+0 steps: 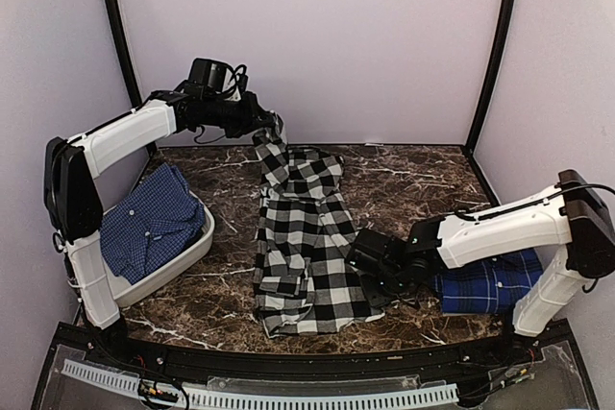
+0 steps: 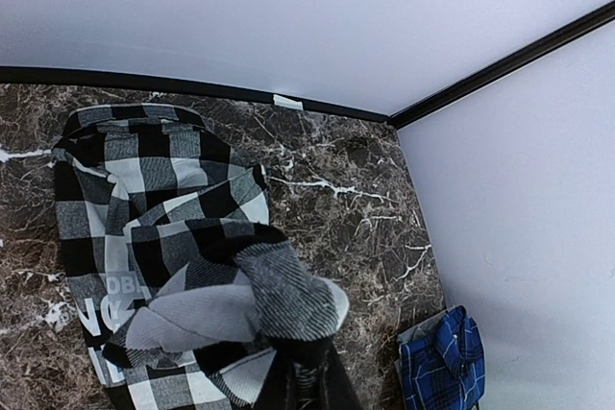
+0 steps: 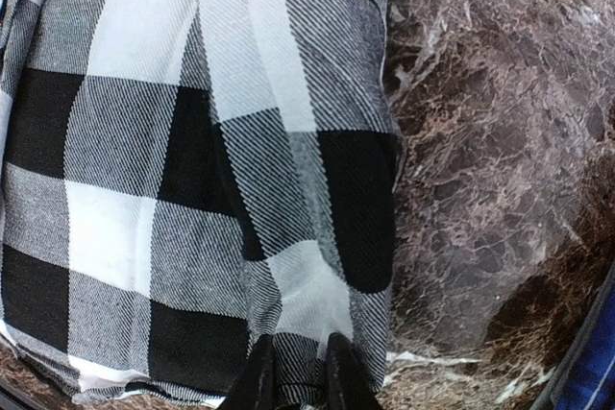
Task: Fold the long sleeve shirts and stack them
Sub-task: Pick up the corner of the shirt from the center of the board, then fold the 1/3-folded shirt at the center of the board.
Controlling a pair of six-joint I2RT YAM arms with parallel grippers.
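The black-and-white checked long sleeve shirt point(image 1: 303, 237) lies lengthwise down the middle of the marble table. My left gripper point(image 1: 272, 132) is shut on its far end and holds that end lifted off the table; the left wrist view shows a bunched fold of checked cloth point(image 2: 259, 300) pinched at the left gripper point(image 2: 306, 372), with white lettering point(image 2: 115, 300) below. My right gripper point(image 1: 370, 261) sits low at the shirt's right edge, and in the right wrist view it point(image 3: 296, 357) is closing on the checked cloth point(image 3: 192, 141). A dark blue plaid shirt point(image 1: 490, 285) lies folded at the right, partly under the right arm.
A white bin point(image 1: 192, 256) at the left holds a blue small-check shirt point(image 1: 149, 223). The blue plaid shirt point(image 2: 442, 362) lies near the right wall. Walls with black corner posts close the table at the back and sides. Bare marble point(image 1: 413, 189) shows right of the checked shirt.
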